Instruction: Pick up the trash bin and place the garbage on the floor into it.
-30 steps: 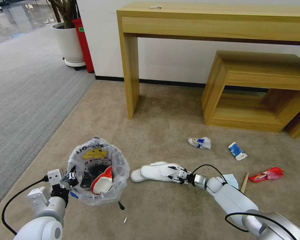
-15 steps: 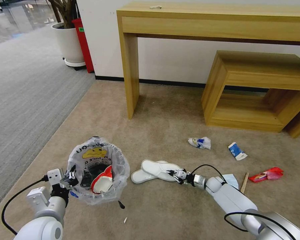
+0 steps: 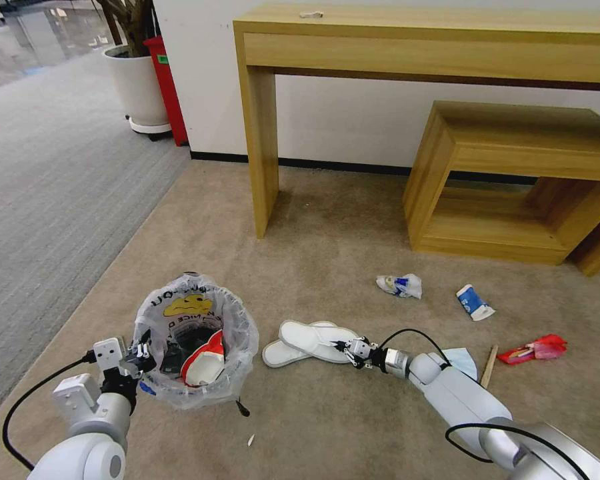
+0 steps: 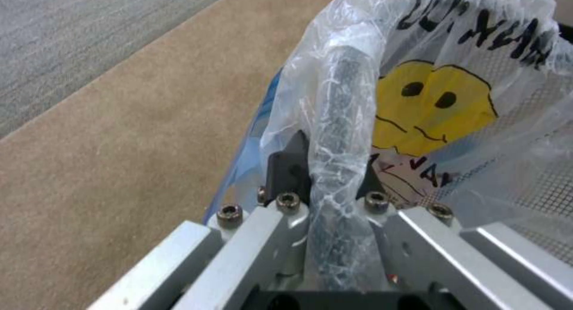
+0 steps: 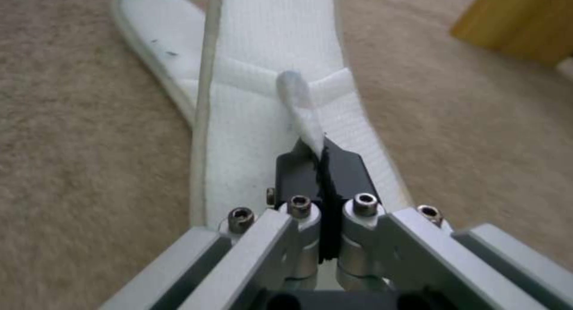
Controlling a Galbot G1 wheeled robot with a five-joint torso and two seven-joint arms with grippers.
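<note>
**Operator:** Report each pincer and the reason for its grip.

**Unit:** My left pincer (image 4: 331, 184) is clamped on the bag-covered rim of the trash bin (image 3: 195, 347), so I judge the bin stays near me, mouth up, for loading. My right pincer (image 5: 322, 167) is closed on the strap of the upper white slipper (image 3: 317, 339), which lies across the second slipper (image 3: 278, 353) on the carpet just beside the bin.

**Operator:** Bin contents?

**Unit:** A red-and-white paper cup (image 3: 205, 363) and dark items I cannot identify. On the floor further right: a crumpled wrapper (image 3: 400, 285), a blue-white carton (image 3: 473, 302), a blue mask (image 3: 461, 360), a wooden stick (image 3: 489, 365), a red wrapper (image 3: 533, 349).
</note>
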